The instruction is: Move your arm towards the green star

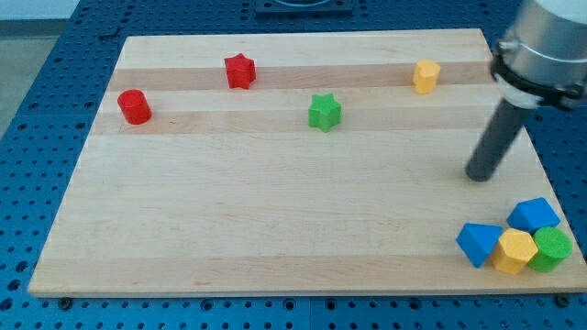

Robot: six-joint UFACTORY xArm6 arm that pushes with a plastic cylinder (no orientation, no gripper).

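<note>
The green star [324, 111] lies on the wooden board [275, 220], in the upper middle of the view. My tip [478, 175] rests on the board at the view's right, well to the right of the star and lower in the view. The dark rod rises up and to the right to the arm's grey body. The tip touches no block.
A red star [239, 71] and a red cylinder [134, 106] lie at the upper left. A yellow block [426, 75] lies at the upper right. A cluster at the lower right holds two blue blocks [479, 243] [534, 215], a yellow block [515, 250] and a green block [552, 248].
</note>
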